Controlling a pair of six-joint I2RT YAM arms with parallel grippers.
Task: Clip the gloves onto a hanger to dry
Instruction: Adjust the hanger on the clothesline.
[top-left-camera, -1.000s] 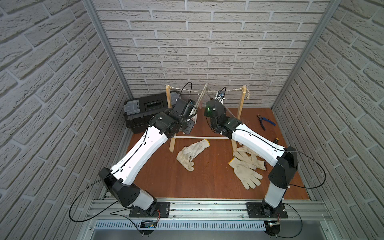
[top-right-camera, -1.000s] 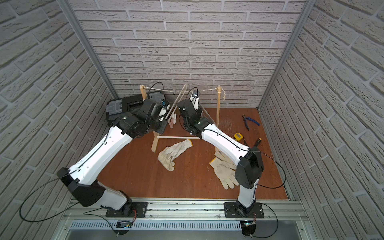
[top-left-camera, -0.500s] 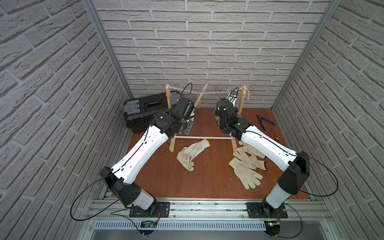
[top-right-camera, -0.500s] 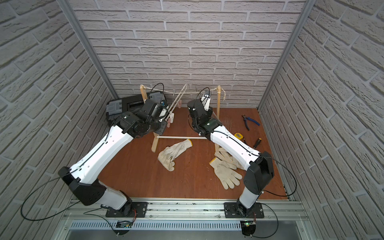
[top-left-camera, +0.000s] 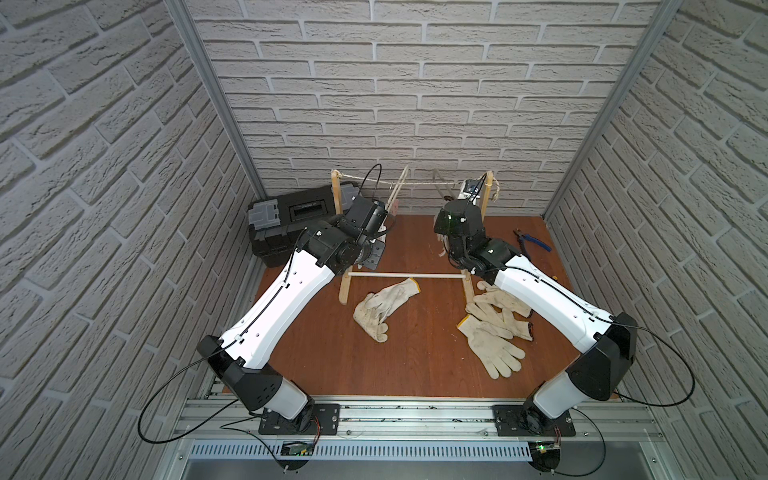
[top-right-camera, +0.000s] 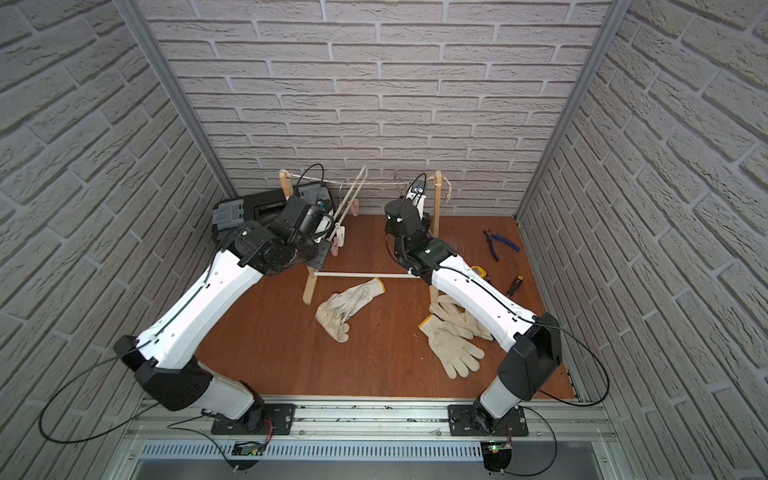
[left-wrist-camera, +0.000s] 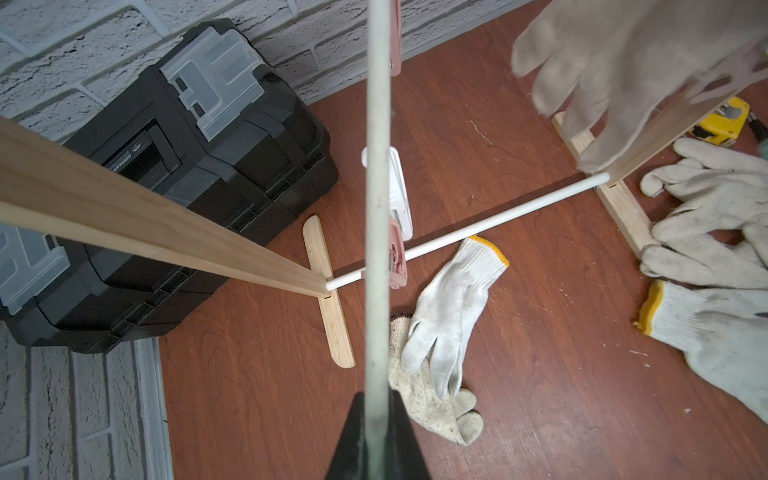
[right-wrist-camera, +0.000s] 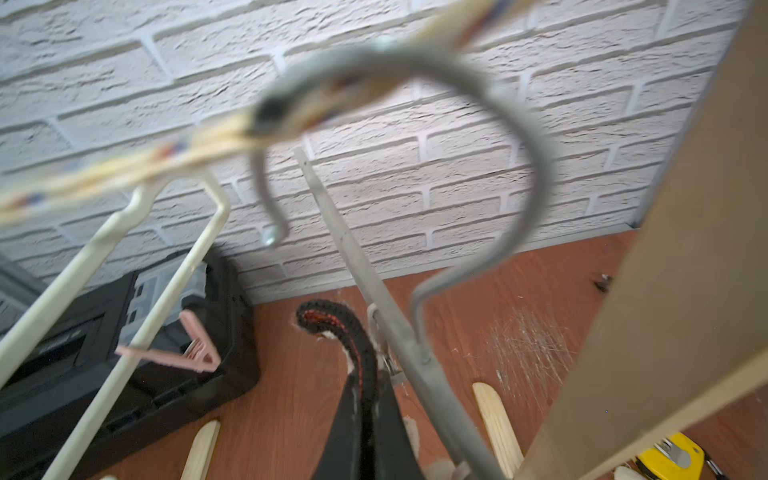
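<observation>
left jaws are pressed together on the bar of the white hanger (left-wrist-camera: 377, 124), which leans aslant from the rope (top-left-camera: 415, 182). right jaws are pressed together beside the grey hanger (right-wrist-camera: 417, 363); whether they pinch a cuff there i cannot tell. one glove (left-wrist-camera: 623, 62) hangs near them, and the other gloves (top-left-camera: 490, 328) lie on the desk (top-left-camera: 415, 365). a hard tug on either hanger could unhook it from the rope or tip the light wooden rack (top-left-camera: 344, 286).

left arm (top-left-camera: 282, 307) / right arm (top-left-camera: 548, 299): white links | black joints (top-left-camera: 602, 365) | black looping cables (top-left-camera: 139, 419)
</observation>
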